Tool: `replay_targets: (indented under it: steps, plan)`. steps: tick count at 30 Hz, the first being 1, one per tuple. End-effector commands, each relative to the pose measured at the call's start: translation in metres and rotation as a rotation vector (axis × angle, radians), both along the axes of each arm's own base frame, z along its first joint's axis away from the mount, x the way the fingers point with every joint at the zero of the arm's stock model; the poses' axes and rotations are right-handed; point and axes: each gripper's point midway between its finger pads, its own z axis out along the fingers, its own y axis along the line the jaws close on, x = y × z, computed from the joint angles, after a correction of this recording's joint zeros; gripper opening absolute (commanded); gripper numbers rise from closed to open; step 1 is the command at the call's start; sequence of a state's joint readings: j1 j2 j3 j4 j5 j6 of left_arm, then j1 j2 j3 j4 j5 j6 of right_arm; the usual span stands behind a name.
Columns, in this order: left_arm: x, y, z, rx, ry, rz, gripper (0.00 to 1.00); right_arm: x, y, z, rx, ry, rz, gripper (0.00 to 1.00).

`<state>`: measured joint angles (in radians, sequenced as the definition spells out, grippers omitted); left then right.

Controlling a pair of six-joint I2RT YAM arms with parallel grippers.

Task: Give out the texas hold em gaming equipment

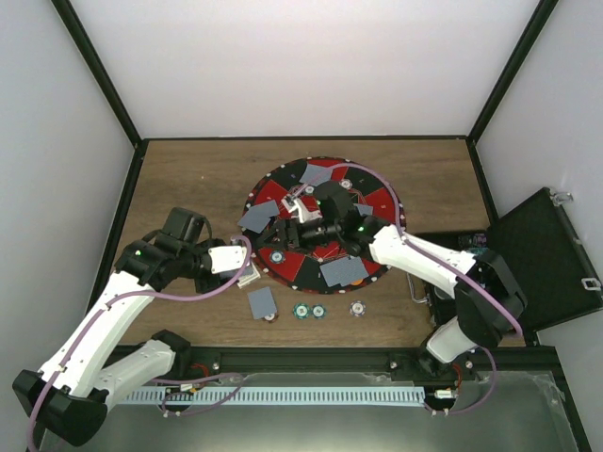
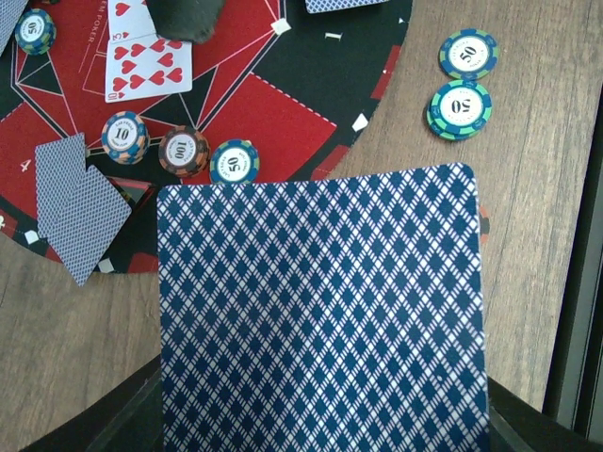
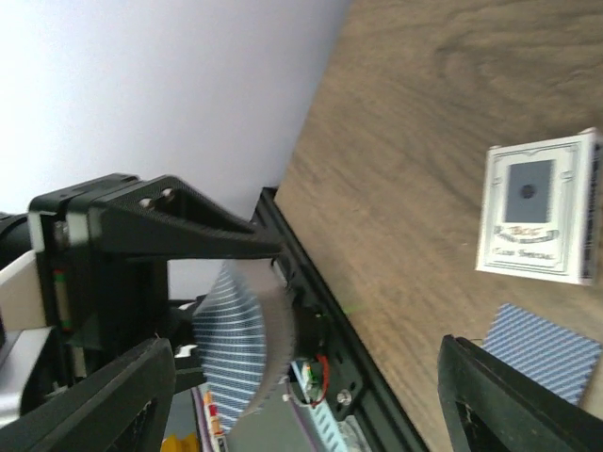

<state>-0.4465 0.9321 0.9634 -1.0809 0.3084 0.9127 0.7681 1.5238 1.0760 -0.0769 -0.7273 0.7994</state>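
**The left gripper [image 1: 234, 261] held a deck of cards at the near-left rim of the mat [image 2: 283, 122].**
The deck's long axis ran straight out from the jaws toward the mat, its far edge just short of 3 chips [image 2: 183, 151]. The right gripper [image 3: 306, 377], spread wide with nothing between its fingers, hovered over the mat's left edge.

My left claw [image 1: 243, 269] grips a deck of cards at the mat's [image 1: 382, 200] left edge; my right claw [image 1: 303, 218] hangs over that same edge, jaws wide apart.
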Motion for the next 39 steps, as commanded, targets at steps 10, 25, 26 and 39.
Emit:
replay_targets:
  steps: [10,25,26,39]
  plan:
    - [0.005,-0.007,0.013,-0.04,-0.031,-0.012,0.05,-0.035,0.04,-0.003,0.067,0.049,0.132,0.67]
    - [0.004,-0.007,0.011,-0.041,-0.024,-0.013,0.05,-0.058,0.068,-0.019,0.104,0.124,0.211,0.66]
    - [0.004,-0.007,0.012,-0.041,-0.024,-0.014,0.05,-0.057,0.07,-0.02,0.106,0.132,0.208,0.66]
    - [0.003,-0.005,0.011,-0.033,-0.027,-0.012,0.05,-0.042,0.063,-0.054,0.058,0.213,0.136,0.53]
